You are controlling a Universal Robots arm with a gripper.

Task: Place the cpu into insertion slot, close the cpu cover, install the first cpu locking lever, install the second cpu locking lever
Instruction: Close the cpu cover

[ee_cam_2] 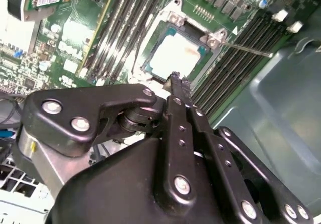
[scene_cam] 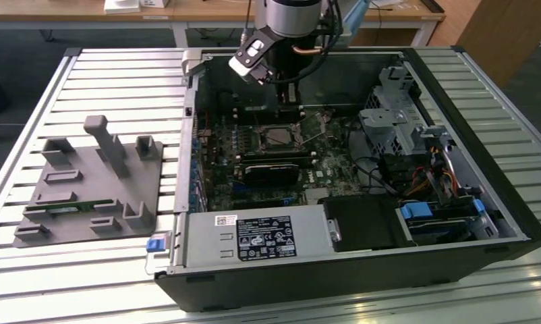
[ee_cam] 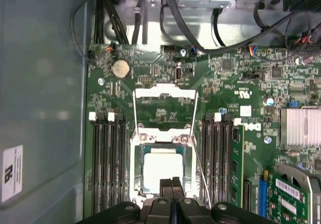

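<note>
The cpu lies flat in the insertion slot, its pale top showing in both wrist views. The cpu cover is swung open and lies back on the board beyond the socket. One thin wire locking lever stands off beside the socket, and it appears as a slanted rod in the second wrist view. My gripper hangs just above the socket's near edge, fingers shut together with nothing between them. In the exterior view the gripper is inside the case above the socket.
Memory slots flank the socket on both sides. A black card sits in front of the socket, and a power supply and drive cage are nearby. The case wall is close. A grey fixture tray lies on the exterior view's left.
</note>
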